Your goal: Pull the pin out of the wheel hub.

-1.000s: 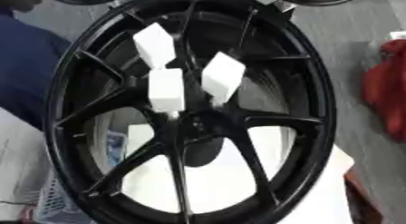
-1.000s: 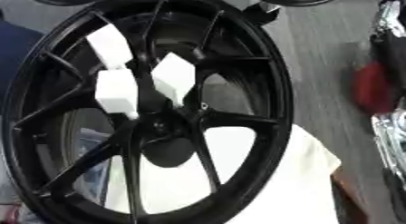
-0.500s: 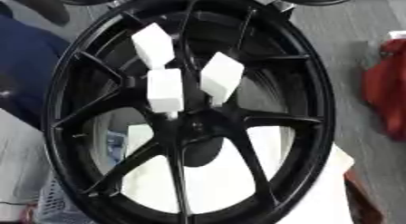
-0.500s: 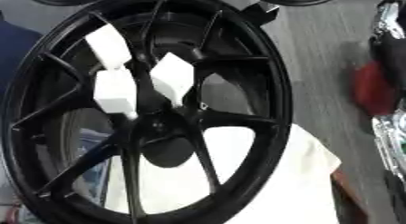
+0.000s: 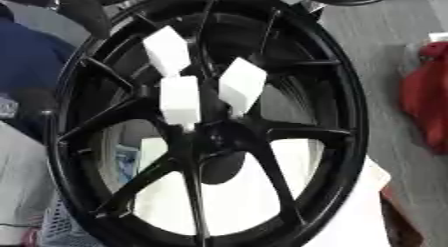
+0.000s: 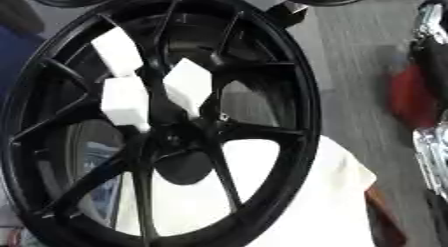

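Note:
A large black spoked wheel hub [image 5: 346,141] stands tilted and fills both views. Three white block-shaped pins sit round its centre [image 5: 210,136]. One pin [image 5: 166,51] is at the upper left on a spoke, a second pin [image 5: 179,98] is just below it, and a third pin [image 5: 241,83] is to the right of the centre line. None of them is touched by anything. My left hand shows at the top left of the left view.
White cloth [image 6: 306,206] lies under the hub at the lower right. A red object [image 5: 427,101] is at the right edge and a chrome part [image 6: 433,146] beside it. Blue fabric [image 5: 31,66] lies left. My left hand shows at the top left.
The hub and the three white pins have not moved. My left hand now shows at the top left corner, and the picture has shifted slightly.

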`<state>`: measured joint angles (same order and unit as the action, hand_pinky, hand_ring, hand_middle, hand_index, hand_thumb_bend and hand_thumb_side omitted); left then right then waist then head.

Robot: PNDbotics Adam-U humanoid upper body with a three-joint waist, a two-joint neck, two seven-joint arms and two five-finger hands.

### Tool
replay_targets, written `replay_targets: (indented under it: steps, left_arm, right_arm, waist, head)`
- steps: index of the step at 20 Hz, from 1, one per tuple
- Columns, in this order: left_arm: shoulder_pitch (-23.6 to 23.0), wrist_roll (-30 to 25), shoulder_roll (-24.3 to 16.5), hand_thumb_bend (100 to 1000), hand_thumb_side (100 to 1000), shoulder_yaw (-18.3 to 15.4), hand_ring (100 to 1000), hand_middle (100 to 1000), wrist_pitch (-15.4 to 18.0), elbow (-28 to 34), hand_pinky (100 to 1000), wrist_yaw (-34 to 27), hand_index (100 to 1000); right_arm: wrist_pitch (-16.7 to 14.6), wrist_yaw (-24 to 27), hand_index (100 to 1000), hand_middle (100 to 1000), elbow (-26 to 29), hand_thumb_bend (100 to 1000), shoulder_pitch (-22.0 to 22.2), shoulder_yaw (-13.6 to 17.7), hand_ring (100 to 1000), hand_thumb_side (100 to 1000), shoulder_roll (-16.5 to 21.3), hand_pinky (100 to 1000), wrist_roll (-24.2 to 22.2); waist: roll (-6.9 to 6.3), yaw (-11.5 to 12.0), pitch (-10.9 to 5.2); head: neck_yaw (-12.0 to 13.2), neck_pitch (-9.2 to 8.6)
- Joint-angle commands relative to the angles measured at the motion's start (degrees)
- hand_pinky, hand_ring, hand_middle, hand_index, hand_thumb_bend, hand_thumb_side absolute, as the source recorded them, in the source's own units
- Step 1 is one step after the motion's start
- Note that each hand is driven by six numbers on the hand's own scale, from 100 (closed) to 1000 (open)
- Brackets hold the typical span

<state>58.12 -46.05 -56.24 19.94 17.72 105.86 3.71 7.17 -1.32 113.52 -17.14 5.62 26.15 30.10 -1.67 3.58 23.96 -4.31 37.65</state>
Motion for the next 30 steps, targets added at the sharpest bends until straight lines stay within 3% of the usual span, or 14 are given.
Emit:
replay_targets:
  steps: [1, 11, 24, 30]
  left_arm:
    - [2.6, -5.9, 0.8, 319, 414, 0.0, 818, 805, 6.2, -1.9, 873, 0.5, 886]
    - [7.5, -5.9, 5.4, 283, 341, 0.8, 829, 817, 7.4, -8.9, 872, 3.5, 883]
    - [8.9, -5.9, 8.2, 290, 404, 4.3, 828, 828, 9.6, -13.6, 875, 6.9, 884]
    - [9.6, -5.9, 9.4, 301, 387, 4.8, 831, 840, 10.3, -15.2, 876, 8.1, 890]
  right_arm:
    - [0.0, 0.3, 814, 564, 1.1, 100, -0.5, 0.1, 651, 530, 0.6, 790, -0.4]
    - [-0.3, 0.6, 814, 564, 1.1, 100, -0.5, -0.1, 649, 532, 0.4, 791, -0.5]
    - [-0.6, 1.2, 814, 563, 1.1, 100, -1.2, -0.3, 648, 534, 0.1, 792, -0.5]
    - [-0.7, 1.4, 814, 562, 1.1, 100, -1.5, -0.5, 647, 536, -0.1, 792, -0.6]
  waist:
    - [-0.11, -0.1, -1.08]
    - [-0.34, -0.5, -0.52]
    - [-0.65, -1.1, 0.61]
    - [-0.73, -1.6, 1.12]
  head:
    - [0.4, -0.59]
    - [0.9, -1.11]
    - [1.8, -2.14]
    - [1.9, -2.5]
